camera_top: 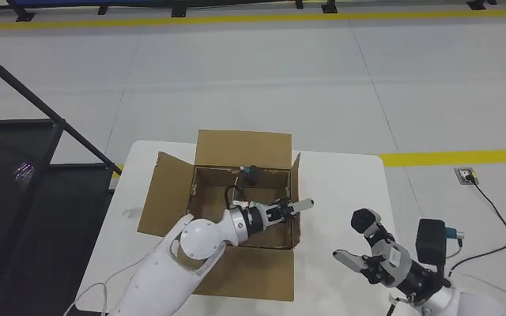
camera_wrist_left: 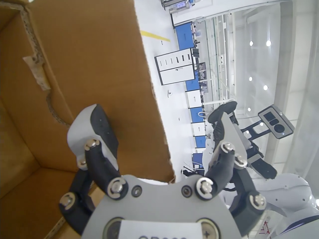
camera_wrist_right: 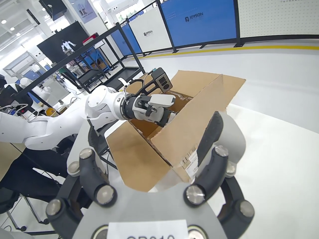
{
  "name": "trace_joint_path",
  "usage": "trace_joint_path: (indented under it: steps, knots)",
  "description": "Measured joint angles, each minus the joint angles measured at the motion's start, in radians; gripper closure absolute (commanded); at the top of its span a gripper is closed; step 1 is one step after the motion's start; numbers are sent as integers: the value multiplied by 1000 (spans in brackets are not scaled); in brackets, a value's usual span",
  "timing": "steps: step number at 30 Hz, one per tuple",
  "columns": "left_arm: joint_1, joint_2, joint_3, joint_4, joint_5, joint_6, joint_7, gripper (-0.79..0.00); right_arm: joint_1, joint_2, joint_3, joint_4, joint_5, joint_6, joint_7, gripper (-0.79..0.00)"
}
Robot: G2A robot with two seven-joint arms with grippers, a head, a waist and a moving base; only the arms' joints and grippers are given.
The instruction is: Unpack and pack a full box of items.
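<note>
box [camera_top: 243, 148]: floor largely covered by the left arm [camera_top: 202, 237].
left claw [camera_wrist_right: 172, 109]: lower fingertip partly hidden behind the box wall.

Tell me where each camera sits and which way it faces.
Top view: above the arms, facing down on table, box, both arms.
Left wrist view: on left wrist, facing past left tool along a box flap.
Right wrist view: on right wrist, facing past right tool toward the box.
Each wrist view shows the other arm's tool.
</note>
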Motion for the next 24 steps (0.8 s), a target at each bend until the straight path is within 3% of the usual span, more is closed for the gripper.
trace_joint_path:
  steps: [5, 13, 24]
  knots:
    - [-70, -39, 85, 79, 4, 17, 16, -785, -48, 1, 46, 4, -19, 78, -20, -785]
    - [-134, -89, 161, 177, -9, 33, 24, -785, -46, 1, 44, 7, -20, 63, -26, -785]
    - [-162, -133, 198, 252, -9, 41, 20, -785, -78, 4, 60, 23, -72, 55, -147, -785]
